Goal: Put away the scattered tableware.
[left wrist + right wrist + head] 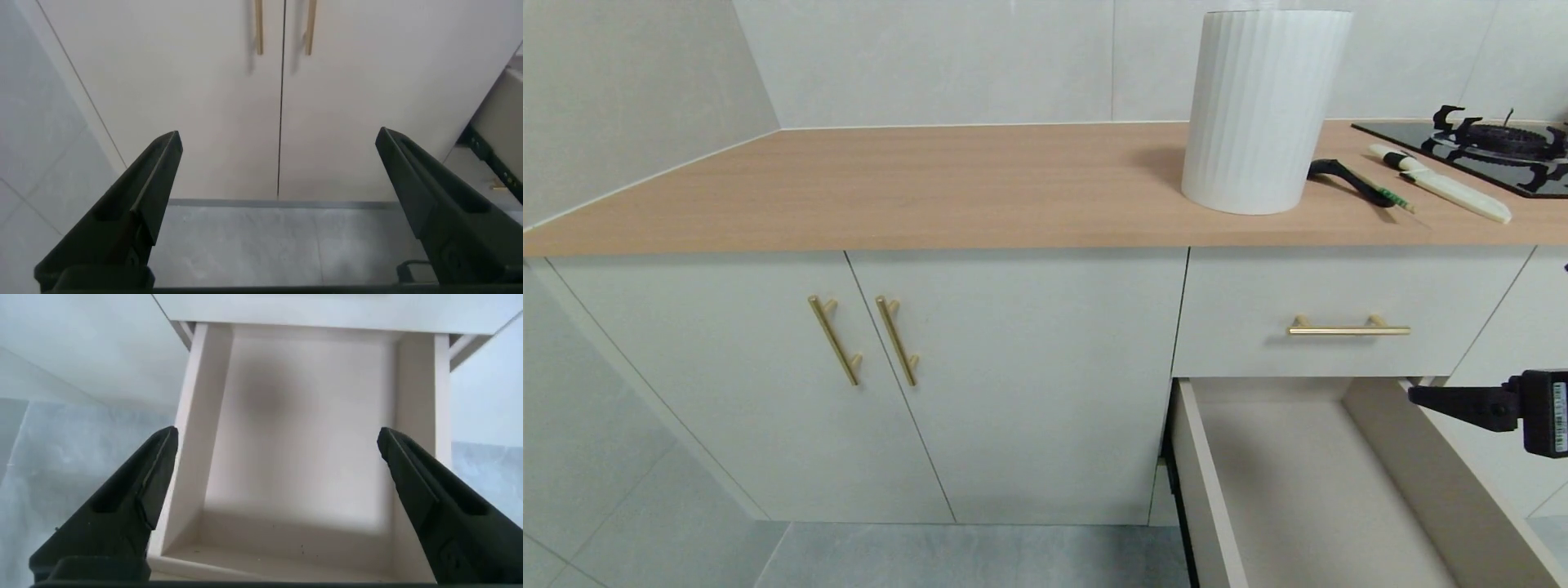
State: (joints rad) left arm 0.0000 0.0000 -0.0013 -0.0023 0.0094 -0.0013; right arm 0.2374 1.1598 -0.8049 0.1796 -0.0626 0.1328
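On the wooden counter (931, 188), to the right of a tall white ribbed container (1262, 106), lie a black-handled utensil (1343, 174), a thin stick with green marks (1390, 197) and a cream knife (1454, 189). Below them a deep lower drawer (1201, 482) is pulled out and has nothing in it. My right gripper (1429, 398) hangs over the drawer's right side; in the right wrist view this right gripper (275, 437) is open above the drawer floor (302, 433). My left gripper (278, 137) is open, well above the floor, facing the cabinet doors (204, 98).
A black gas hob (1494, 147) sits at the counter's far right. The upper drawer (1347, 329) is shut, with a gold bar handle. Two cabinet doors with gold handles (833, 339) are shut on the left. Tiled wall behind, grey floor (972, 555) below.
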